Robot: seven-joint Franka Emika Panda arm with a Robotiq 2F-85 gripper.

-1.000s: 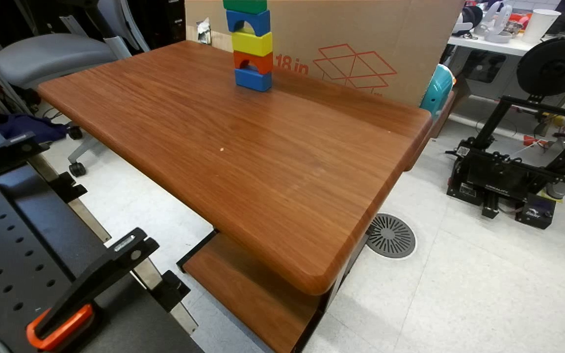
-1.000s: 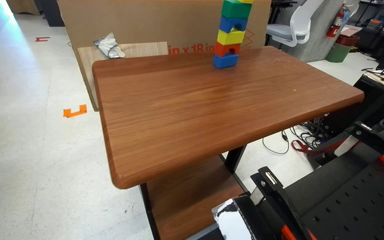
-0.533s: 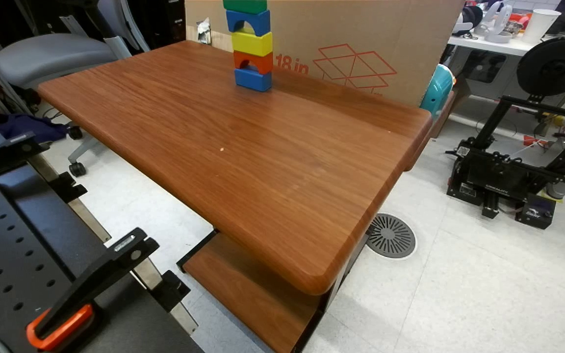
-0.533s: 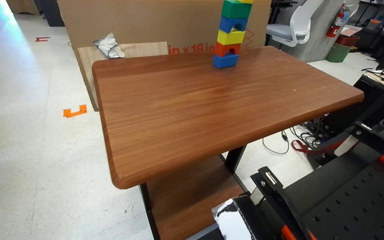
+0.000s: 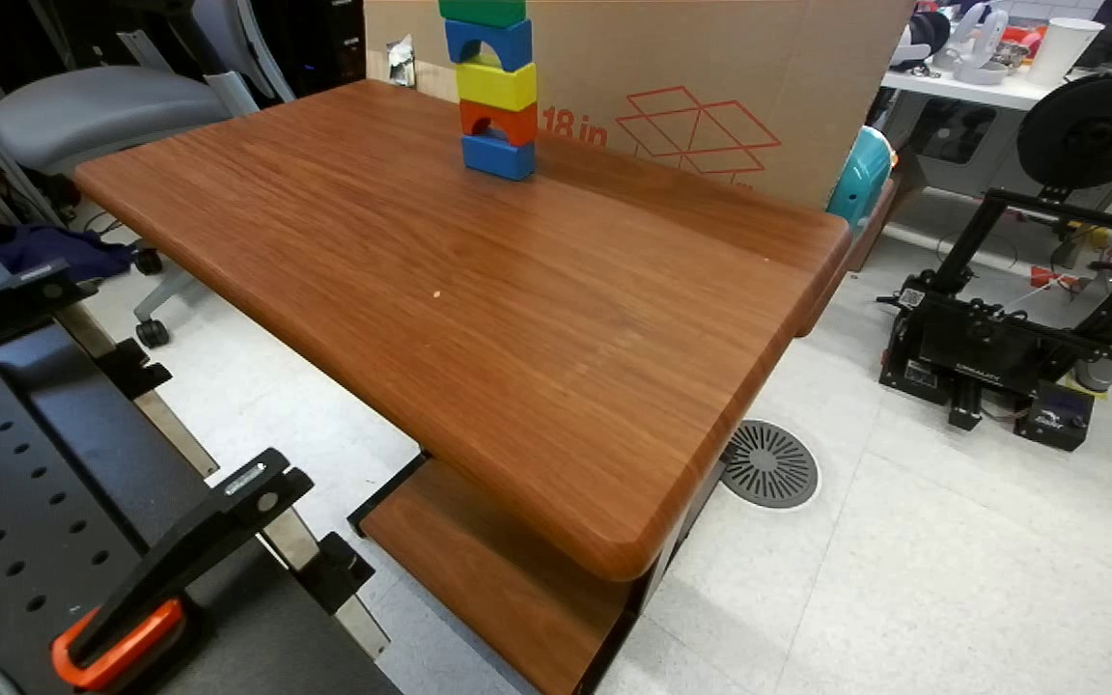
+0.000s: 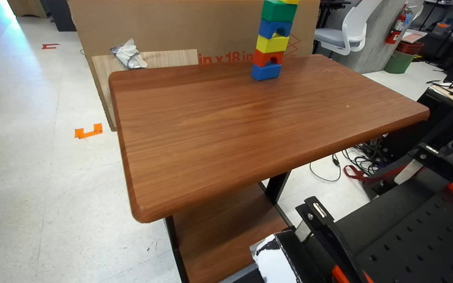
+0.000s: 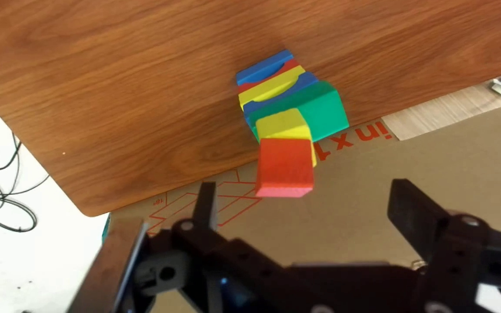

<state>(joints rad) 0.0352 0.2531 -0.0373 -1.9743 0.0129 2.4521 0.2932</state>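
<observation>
My gripper shows only in the wrist view, its two dark fingers spread wide and nothing gripped. Just ahead of the gap, nearer the left finger, a red block tops a tower. Beneath it sits a yellow block, then a wider green block. Lower down, both exterior views show a blue arch, a yellow block, an orange-red arch and a blue base block. The tower's top is cut off in both exterior views, and the arm is outside them.
The tower stands near the far edge of a brown wooden table. A large cardboard sheet rises right behind that edge. Crumpled silver material sits at a table-edge corner. A black perforated platform with clamps borders the near side.
</observation>
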